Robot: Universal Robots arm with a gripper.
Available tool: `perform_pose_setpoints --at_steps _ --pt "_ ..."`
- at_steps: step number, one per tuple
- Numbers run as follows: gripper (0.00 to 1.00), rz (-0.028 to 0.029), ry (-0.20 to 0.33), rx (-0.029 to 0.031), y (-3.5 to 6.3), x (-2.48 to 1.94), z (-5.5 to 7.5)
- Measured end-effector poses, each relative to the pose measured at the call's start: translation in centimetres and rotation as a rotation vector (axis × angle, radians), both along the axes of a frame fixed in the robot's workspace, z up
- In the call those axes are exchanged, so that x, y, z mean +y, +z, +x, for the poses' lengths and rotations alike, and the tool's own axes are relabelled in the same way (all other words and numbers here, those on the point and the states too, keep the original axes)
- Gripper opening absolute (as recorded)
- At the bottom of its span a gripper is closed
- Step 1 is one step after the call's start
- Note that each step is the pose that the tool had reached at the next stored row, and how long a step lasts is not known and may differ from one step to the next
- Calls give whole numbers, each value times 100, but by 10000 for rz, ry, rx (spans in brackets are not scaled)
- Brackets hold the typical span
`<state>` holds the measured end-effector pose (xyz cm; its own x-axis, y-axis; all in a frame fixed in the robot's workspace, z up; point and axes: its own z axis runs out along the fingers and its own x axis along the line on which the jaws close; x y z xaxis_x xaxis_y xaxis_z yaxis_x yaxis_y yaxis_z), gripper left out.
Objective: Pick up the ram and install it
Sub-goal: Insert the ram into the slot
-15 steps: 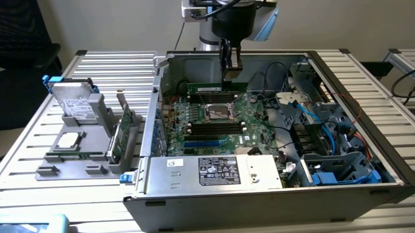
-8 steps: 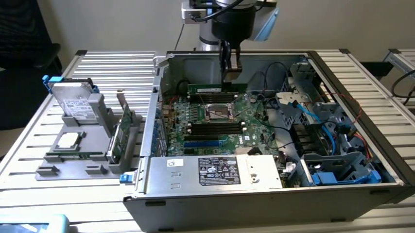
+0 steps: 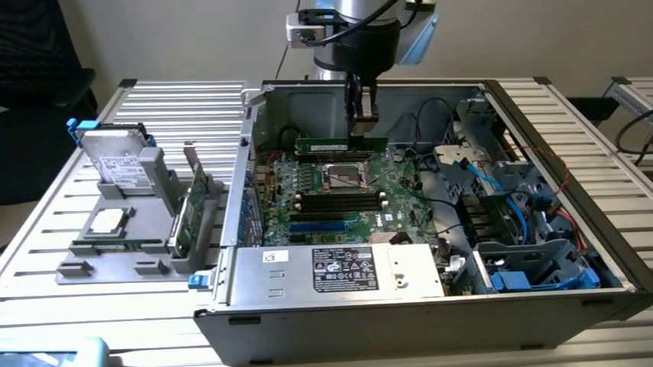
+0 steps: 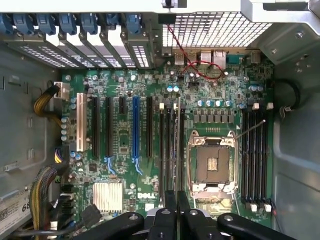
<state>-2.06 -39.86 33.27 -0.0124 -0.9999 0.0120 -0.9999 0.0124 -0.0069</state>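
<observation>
The end effector [image 4: 177,199], nearly closed, is pinching the ram [image 3: 342,144] and holding it level just above the motherboard [image 4: 122,145], beside the processor socket [image 3: 345,177]. I am judging the installing step underway; it is asking for exact alignment with a free memory slot [image 4: 167,150].

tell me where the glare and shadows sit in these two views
Exterior view: light washes out the slatted table at the exterior view's left, while the case's front wall sits in shade; the ram held by the tool is evenly lit. Wrist view: the rear vent grille glares white, and the motherboard is brightly, evenly lit.
</observation>
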Motion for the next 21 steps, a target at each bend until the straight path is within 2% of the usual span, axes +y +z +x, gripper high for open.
perform_pose_setpoints --at_steps 5,12,16,21 --pt "13 27 0 0 -87 0 1" --pt "13 42 0 -1 -100 0 2" --pt "13 121 0 0 -132 -1 1" --pt "13 150 16 0 -144 0 2"
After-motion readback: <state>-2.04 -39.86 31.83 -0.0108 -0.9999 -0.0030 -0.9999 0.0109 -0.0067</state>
